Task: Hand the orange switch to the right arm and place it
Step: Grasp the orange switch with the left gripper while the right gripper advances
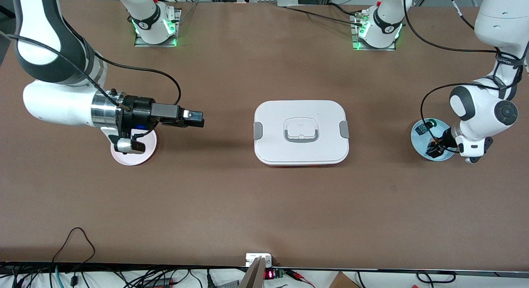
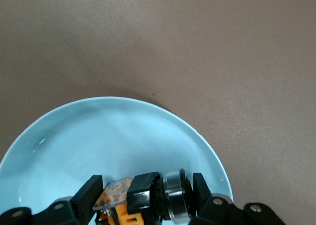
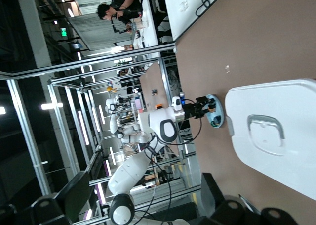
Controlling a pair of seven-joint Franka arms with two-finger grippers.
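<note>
So the brown bench [image 1: 231,197] took up basically everything, with a big white lidded box [image 1: 301,132] sitting in the middle of it, grey clips on both ends and a grey handle on top.

The right arm [image 1: 58,73] was moving at its own end of the bench, stretched out level, and its hand [image 1: 194,117] pointed toward the box from a good way off. It hung over bare bench with a pink plate [image 1: 134,149] under the wrist. Those fingers were wide apart, and nothing showed between them. In the right wrist view you could see the box lid [image 3: 276,136] close up, and the other arm way off in the distance.

The left hand [image 1: 434,148] was down in a light blue dish [image 1: 417,140] at the left arm's end of the bench. In the left wrist view the dish [image 2: 108,146] filled most of the lower frame, and the two black fingers [image 2: 91,193] were clamped on either end of the orange switch [image 2: 143,200], which lay sideways between them: orange-yellow block against one finger, black body and silver ring toward the other. Whether it was touching the dish floor or lifted off it, can't say.

Just beside that hand, in the same dish, was another little switch [image 1: 425,127] in black and blue with a green cap.
</note>
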